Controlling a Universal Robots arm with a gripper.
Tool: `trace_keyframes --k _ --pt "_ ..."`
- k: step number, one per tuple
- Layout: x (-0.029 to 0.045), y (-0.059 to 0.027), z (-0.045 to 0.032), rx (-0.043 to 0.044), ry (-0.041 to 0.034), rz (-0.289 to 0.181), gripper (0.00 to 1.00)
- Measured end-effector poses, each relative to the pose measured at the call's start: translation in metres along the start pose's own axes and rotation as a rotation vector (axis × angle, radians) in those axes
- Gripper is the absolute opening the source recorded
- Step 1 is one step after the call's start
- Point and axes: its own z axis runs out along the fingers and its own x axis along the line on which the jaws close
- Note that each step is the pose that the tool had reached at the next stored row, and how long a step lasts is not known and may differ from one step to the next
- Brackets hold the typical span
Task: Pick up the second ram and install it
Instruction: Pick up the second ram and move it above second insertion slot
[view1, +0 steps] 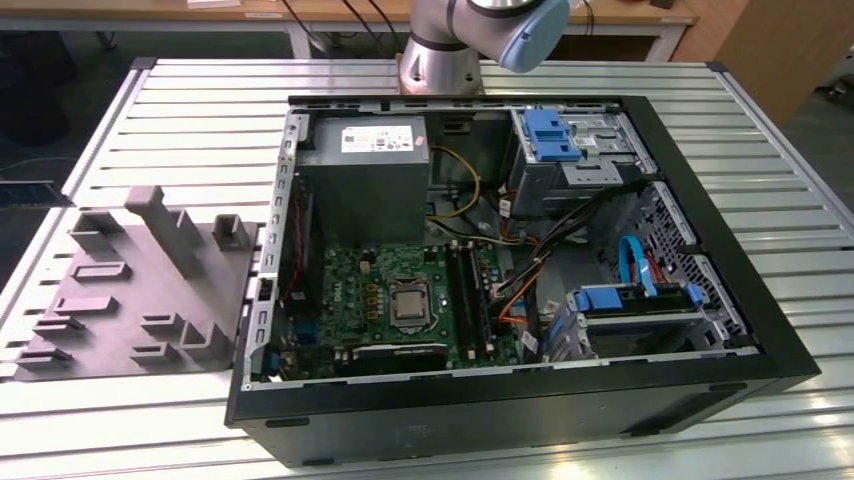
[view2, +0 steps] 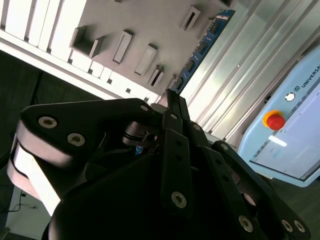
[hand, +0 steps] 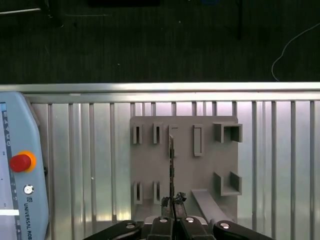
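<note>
The end effector (hand: 172, 204) is pinching one end of the second ram (hand: 171, 162), which reaches out from the fingertips over a grey slotted fixture (hand: 205, 170); I cannot tell whether the two touch. The fixture lies on the slatted metal surface (hand: 80, 150), beside a pendant with a red button (hand: 20, 162). At the exterior view's right of the fixture stands an open computer case (view1: 534, 405).

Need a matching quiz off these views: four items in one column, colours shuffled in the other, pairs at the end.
Things:
1. second ram
2. fixture tray
3. pendant button
4. computer case

Colours:
a. red
b. black
c. grey
d. blue-green

Pairs: 1-d, 2-c, 3-a, 4-b
</note>
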Motion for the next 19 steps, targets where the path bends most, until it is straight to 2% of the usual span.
trace_keyframes --k 7,9,16,19 --pt "-0.0032 -0.0005 -0.0233 -0.0001 0.0001 0.0 0.12" --pt "-0.0038 -0.0007 -0.028 0.0 0.0 0.0 0.12" --pt "-0.0041 -0.0012 -0.0292 -0.0003 0.0002 0.0 0.12" --pt "-0.0041 -0.0064 -0.0289 -0.0001 0.0001 0.0 0.12"
